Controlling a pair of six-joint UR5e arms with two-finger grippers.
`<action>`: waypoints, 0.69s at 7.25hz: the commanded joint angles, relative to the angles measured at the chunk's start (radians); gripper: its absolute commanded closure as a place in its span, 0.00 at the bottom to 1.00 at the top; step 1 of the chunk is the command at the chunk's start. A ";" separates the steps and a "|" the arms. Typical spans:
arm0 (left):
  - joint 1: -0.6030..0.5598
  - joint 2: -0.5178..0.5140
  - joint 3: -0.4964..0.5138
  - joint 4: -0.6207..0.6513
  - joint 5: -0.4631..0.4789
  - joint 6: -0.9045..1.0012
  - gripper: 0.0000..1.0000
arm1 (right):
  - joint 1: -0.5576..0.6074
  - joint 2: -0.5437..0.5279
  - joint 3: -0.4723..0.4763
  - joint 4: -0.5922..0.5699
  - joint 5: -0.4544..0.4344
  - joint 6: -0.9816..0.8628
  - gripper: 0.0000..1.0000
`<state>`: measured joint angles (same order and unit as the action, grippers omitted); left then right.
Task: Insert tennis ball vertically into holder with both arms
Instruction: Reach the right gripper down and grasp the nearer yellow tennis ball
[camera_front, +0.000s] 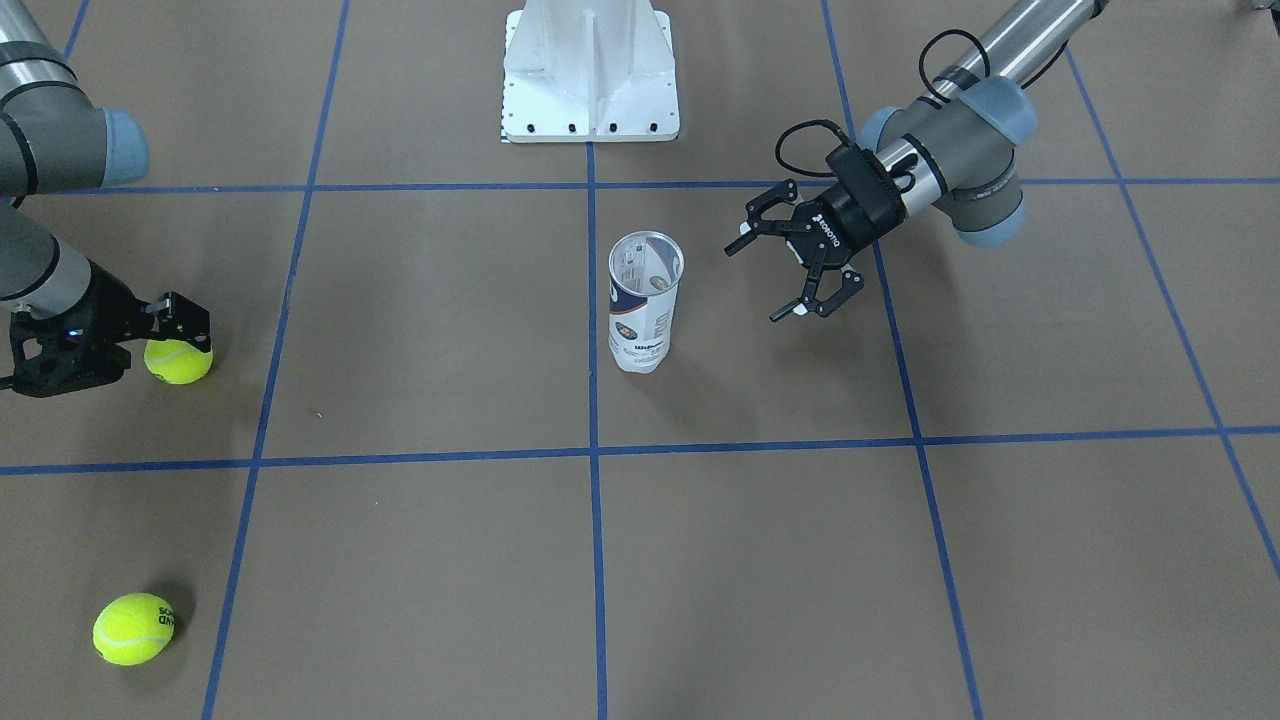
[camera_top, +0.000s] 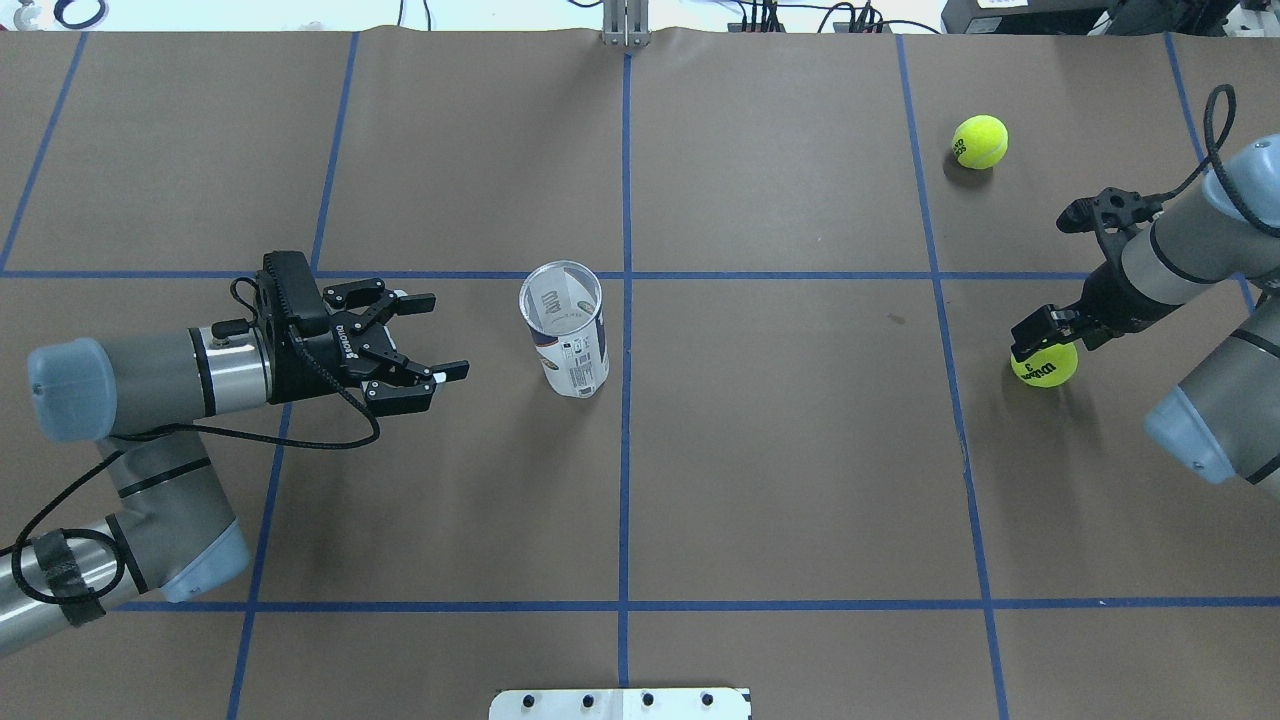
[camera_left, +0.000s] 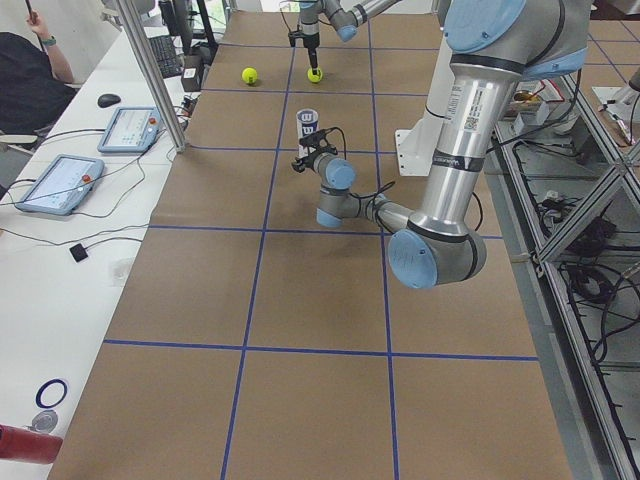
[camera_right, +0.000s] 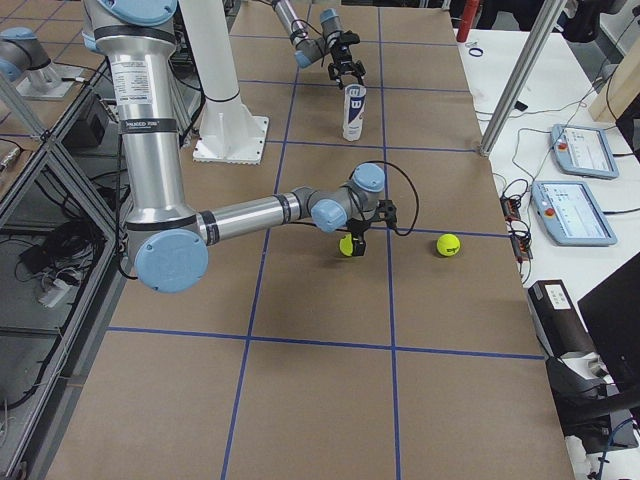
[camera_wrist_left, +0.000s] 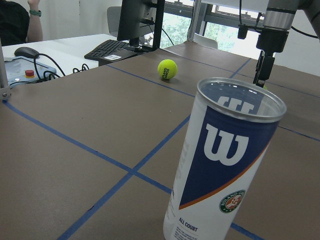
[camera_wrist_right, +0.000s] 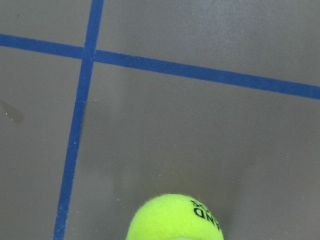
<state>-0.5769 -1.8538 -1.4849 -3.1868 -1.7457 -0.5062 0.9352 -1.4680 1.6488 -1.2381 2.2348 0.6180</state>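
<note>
The holder (camera_front: 645, 300) is a clear tube with a navy-and-white "W" label. It stands upright and open-topped at the table's middle, and shows in the overhead view (camera_top: 563, 325) and close up in the left wrist view (camera_wrist_left: 225, 165). My left gripper (camera_top: 425, 335) is open and empty. It lies level and points at the tube from a short gap away (camera_front: 790, 275). My right gripper (camera_top: 1042, 340) points down and its fingers are open over a tennis ball (camera_top: 1046, 365) on the table (camera_front: 178, 360). The ball's top shows in the right wrist view (camera_wrist_right: 175, 217).
A second tennis ball (camera_top: 979, 141) lies loose beyond the right gripper (camera_front: 133, 628). The white metal base (camera_front: 590, 70) stands at the robot's side of the table. Blue tape lines cross the brown surface. Operators' desks with tablets (camera_right: 575, 150) line the far edge.
</note>
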 joint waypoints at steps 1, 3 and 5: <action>0.000 0.005 0.000 -0.004 0.000 0.002 0.02 | -0.024 0.003 -0.017 0.000 -0.021 -0.001 0.01; 0.000 0.005 0.003 -0.007 0.000 0.003 0.02 | -0.029 0.008 -0.023 0.002 -0.023 -0.001 0.26; -0.001 0.005 0.003 -0.008 0.002 0.005 0.02 | -0.033 0.035 -0.015 0.002 -0.061 -0.023 1.00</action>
<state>-0.5769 -1.8485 -1.4820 -3.1944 -1.7447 -0.5029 0.9039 -1.4444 1.6282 -1.2365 2.1947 0.6057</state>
